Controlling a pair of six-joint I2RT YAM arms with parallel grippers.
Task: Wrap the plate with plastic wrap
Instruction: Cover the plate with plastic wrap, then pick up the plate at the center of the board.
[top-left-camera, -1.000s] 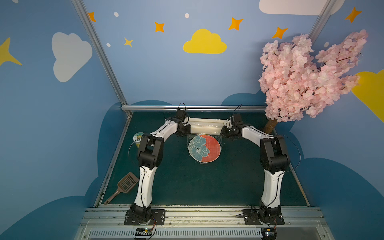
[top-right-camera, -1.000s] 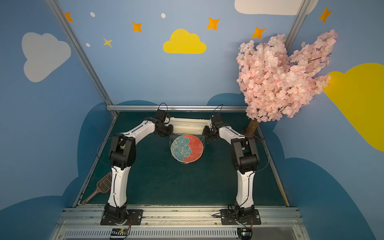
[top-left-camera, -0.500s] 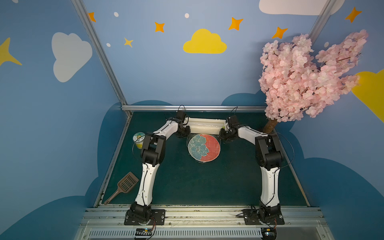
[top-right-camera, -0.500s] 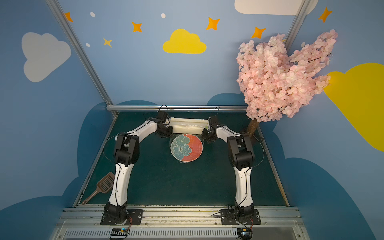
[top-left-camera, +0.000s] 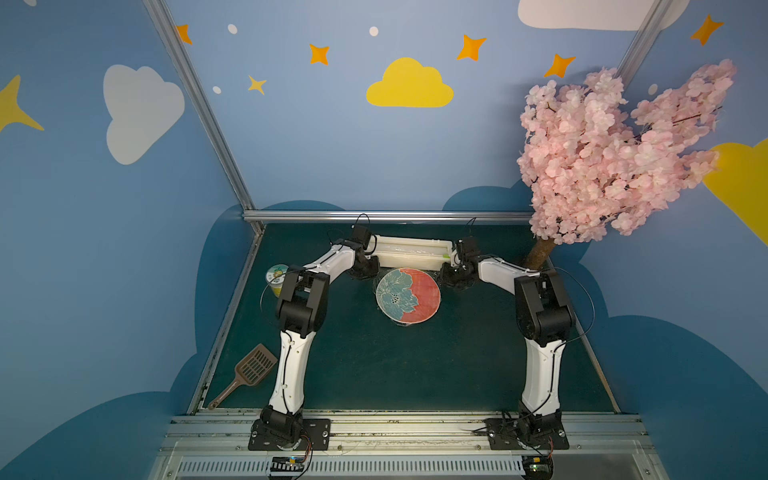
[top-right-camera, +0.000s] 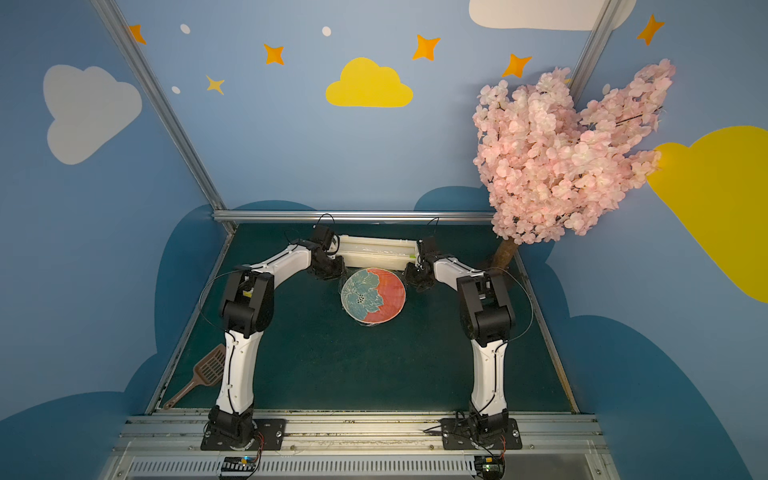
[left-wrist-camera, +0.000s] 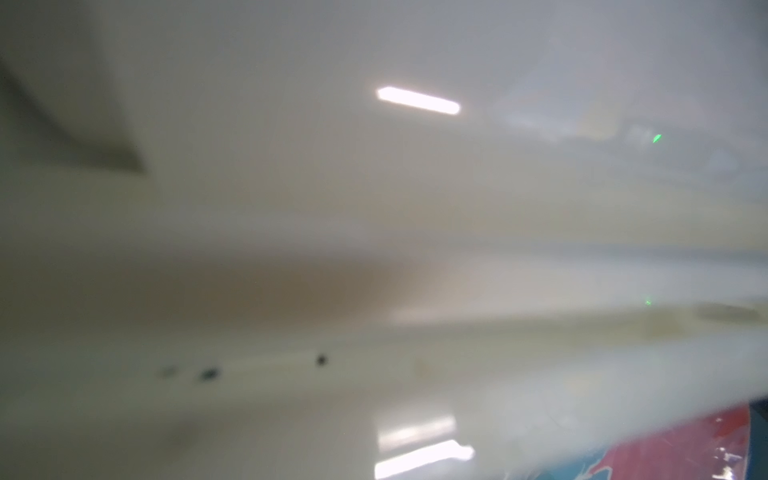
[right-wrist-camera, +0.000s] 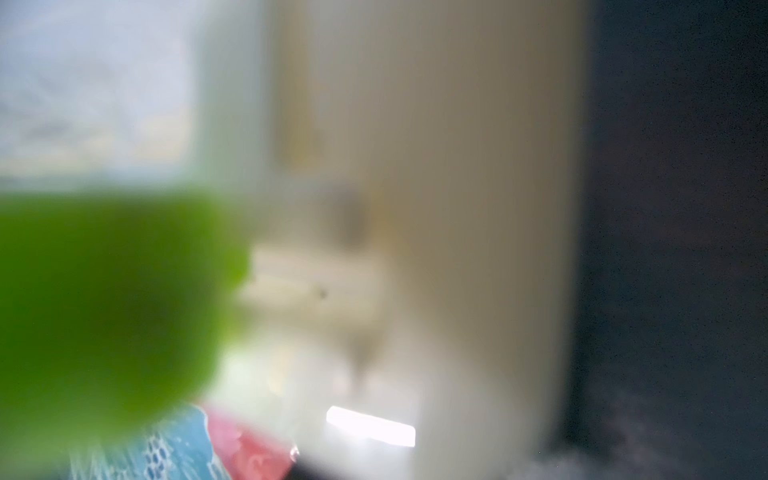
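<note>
1. The left gripper (top-left-camera: 365, 266) sits low at the left end of the dispenser box (top-left-camera: 409, 251), close to the far-left edge of the plate (top-left-camera: 408, 295). Its wrist view is all cream blur, so whether its jaws are apart or closed I cannot tell.
2. The plate lies flat mid-table, touching or just in front of the box. Glossy flecks of plastic wrap (left-wrist-camera: 723, 459) show over its red part, so the film seems already drawn across it. How far it reaches around the rim is too faint to say.
3. The right gripper (top-left-camera: 455, 276) crouches at the box's right end, with the green slider (right-wrist-camera: 104, 311) covering the left part of its wrist view. Here too I cannot tell the pincer's state.
4. The step in hand looks like finishing the far edge: freeing the film from the box and pressing it under the rim. Done well, both arms work evenly and low, so the sheet stays taut and does not bunch or lift off the plate.
5. Around them, a brown scoop (top-left-camera: 249, 372) and a yellow-labelled jar (top-left-camera: 276, 279) stand well off to the left, clear of the work.
6. On the right, the trunk of the pink blossom tree (top-left-camera: 615, 153) rises just behind the right arm — the one obstacle I would watch if that arm swings outward.
</note>
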